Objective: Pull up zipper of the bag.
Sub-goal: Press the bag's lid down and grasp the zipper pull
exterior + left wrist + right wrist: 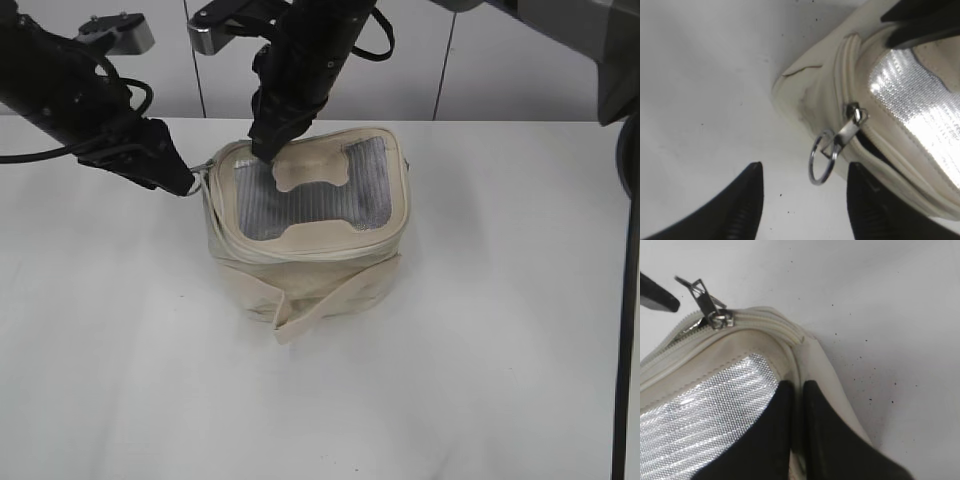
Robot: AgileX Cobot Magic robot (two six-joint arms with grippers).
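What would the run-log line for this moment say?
left end effector: open, ring pull between fingers, ungripped | right end effector: shut, gripping bag's top edge piping | zipper: slider at corner

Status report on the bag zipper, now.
Left gripper open around ring pull. Right gripper shut, pinching bag's top edge piping. Zipper partly open. Nothing blocking.

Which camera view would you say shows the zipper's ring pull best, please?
The left wrist view: the ring pull hangs large and sharp off the bag. The right wrist view shows it edge-on at the frame's top left; the exterior view barely resolves it.
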